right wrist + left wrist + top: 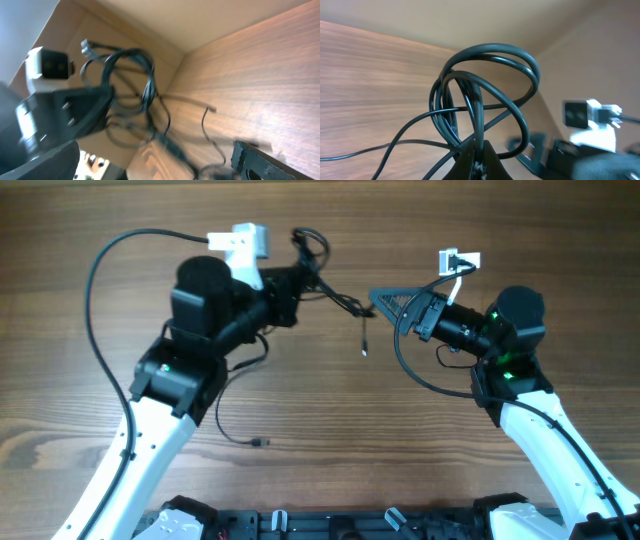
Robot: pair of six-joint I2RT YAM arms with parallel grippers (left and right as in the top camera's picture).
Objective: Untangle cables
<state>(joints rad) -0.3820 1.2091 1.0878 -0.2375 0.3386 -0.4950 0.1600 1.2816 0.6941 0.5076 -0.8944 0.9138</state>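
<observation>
The cables (310,250) are thin black wires bunched in loops at the back centre. My left gripper (298,282) is shut on the bunch. The left wrist view shows the loops (490,75) rising from the closed fingertips (478,161). One strand (345,302) runs right from the bunch to my right gripper (380,300), and its end with a small plug (365,348) hangs below. The right gripper looks open. The blurred strand (175,150) passes beside one of its two visible fingers (260,162). A thin strand with a plug (258,442) hangs from the bunch at the front left.
The wooden table (330,440) carries nothing. The thick black cable of the left arm (95,310) arcs over the left side. The arm bases sit along the front edge (330,525). The left arm's white camera block (47,67) shows in the right wrist view.
</observation>
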